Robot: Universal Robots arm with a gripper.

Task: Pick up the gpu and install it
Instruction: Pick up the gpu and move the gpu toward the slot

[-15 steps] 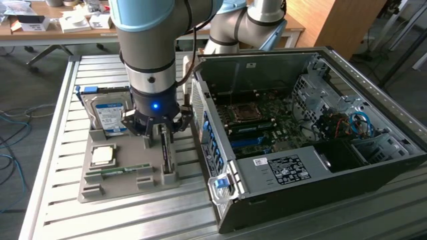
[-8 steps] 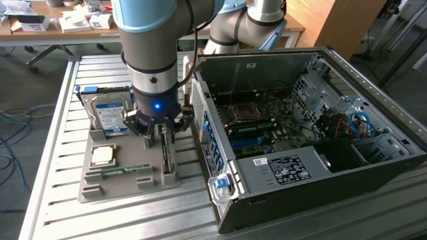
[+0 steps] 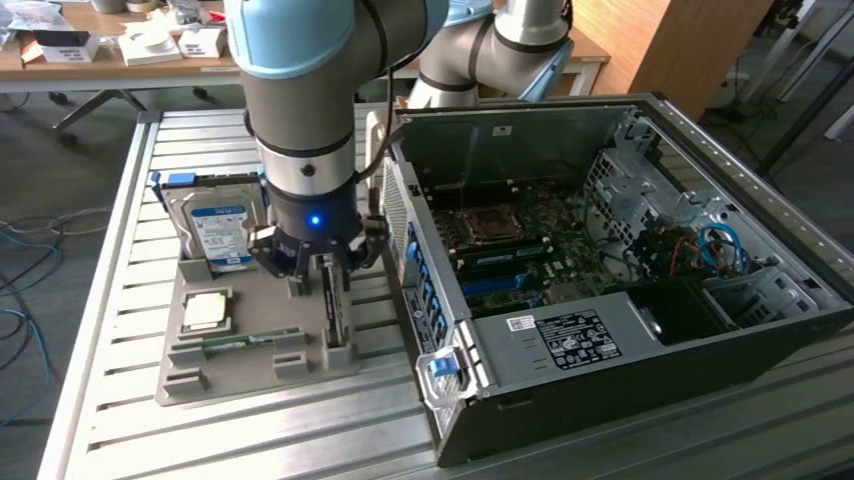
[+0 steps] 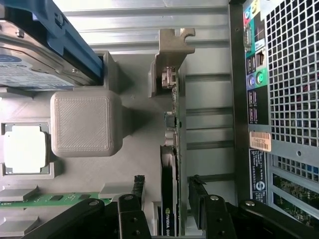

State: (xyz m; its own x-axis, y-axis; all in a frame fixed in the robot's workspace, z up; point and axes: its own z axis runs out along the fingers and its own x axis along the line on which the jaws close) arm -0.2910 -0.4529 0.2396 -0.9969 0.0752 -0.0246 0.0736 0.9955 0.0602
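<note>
The gpu [image 4: 175,134] stands on edge in a slot of the grey holder [image 3: 254,375], its pale metal bracket [image 4: 169,55] at the far end and a dark block along one face. My gripper [image 4: 167,183] is lowered over it, open, with one black finger [image 4: 138,186] on each side of the card and a small gap to it. In the exterior view the gripper [image 3: 320,272] hangs straight down over the gpu [image 3: 334,318], beside the open computer case [image 3: 601,330]. The motherboard [image 3: 521,250] lies exposed inside the case.
The holder also carries an upright blue-framed hard drive [image 3: 220,225], a square silver processor [image 3: 204,310] and a narrow green memory strip [image 3: 240,342]. The rear panel of the case [image 4: 284,99] stands close beside the gpu. All of it rests on a slatted metal table [image 3: 267,440].
</note>
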